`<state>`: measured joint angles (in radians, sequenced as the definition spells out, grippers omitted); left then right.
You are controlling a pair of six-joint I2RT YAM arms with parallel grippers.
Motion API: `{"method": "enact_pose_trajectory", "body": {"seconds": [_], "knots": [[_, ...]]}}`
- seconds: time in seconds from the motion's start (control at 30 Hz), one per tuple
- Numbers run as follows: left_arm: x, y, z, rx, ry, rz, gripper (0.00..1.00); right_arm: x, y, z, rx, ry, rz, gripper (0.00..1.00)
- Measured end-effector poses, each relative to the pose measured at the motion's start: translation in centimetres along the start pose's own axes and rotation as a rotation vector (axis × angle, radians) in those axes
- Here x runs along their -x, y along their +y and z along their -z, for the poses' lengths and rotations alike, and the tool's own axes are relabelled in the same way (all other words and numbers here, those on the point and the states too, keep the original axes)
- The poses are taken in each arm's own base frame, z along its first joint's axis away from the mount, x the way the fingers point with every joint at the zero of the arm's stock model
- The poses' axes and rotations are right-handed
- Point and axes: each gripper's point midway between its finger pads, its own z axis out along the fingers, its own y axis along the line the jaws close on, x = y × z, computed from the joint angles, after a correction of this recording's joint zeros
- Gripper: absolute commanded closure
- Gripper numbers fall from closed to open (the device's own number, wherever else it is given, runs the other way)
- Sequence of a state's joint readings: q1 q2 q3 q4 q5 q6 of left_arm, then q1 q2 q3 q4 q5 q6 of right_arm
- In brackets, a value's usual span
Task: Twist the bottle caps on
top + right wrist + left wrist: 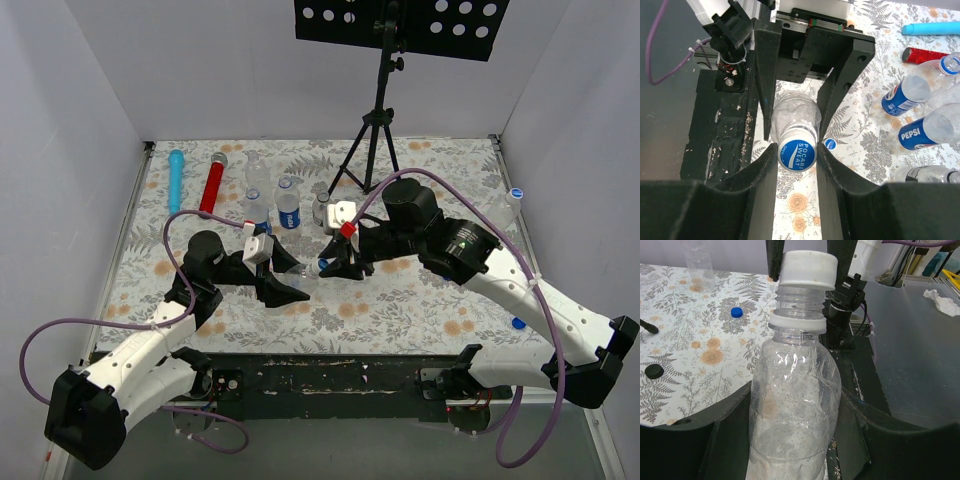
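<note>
A clear, dented bottle (795, 400) stands between the fingers of my left gripper (796, 425), which is shut on its body. On its neck sits a bottle cap (807, 270) with white sides and a blue printed top (797, 153); the neck threads still show below it. My right gripper (797, 156) is shut on this cap from the right, one finger on each side. From the top camera both grippers meet at the table's middle, left gripper (287, 287) and right gripper (333, 265). A loose blue cap (830, 143) lies beside the bottle, and a black cap (654, 371) lies further off.
Several labelled bottles (288, 207) stand behind the grippers, next to a blue cylinder (176, 180) and a red cylinder (212, 183). A tripod (378, 130) stands at the back. Another blue cap (517, 323) lies near the right arm, and a bottle (515, 200) at the right wall.
</note>
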<state>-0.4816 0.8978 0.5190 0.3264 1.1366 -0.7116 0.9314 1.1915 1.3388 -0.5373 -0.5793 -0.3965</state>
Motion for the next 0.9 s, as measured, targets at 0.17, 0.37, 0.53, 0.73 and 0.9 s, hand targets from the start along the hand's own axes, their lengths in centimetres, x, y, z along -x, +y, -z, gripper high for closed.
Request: {"method": "enact_pose_trajectory", "body": {"seconds": [0.17,0.37,0.53,0.73,0.9], "knots": [[0.2,0.0,0.0,0.001,-0.006,-0.007,0.82,-0.2,-0.8,0.1,-0.047,0.013,0.002,0.78],[0.3,0.0,0.0,0.001,-0.007,-0.006,0.83,-0.2,-0.8,0.0,-0.041,0.012,0.004,0.78],[0.1,-0.2,0.0,-0.016,-0.004,-0.002,0.88,-0.2,-0.1,-0.3,0.023,0.017,0.019,0.78],[-0.8,-0.4,-0.1,-0.040,0.016,0.040,0.92,-1.2,0.2,-0.9,0.100,0.080,0.021,0.78],[-1.6,-0.2,-0.3,-0.056,0.046,0.101,0.92,-2.3,-0.1,-1.1,0.129,0.154,0.015,0.78]]}}
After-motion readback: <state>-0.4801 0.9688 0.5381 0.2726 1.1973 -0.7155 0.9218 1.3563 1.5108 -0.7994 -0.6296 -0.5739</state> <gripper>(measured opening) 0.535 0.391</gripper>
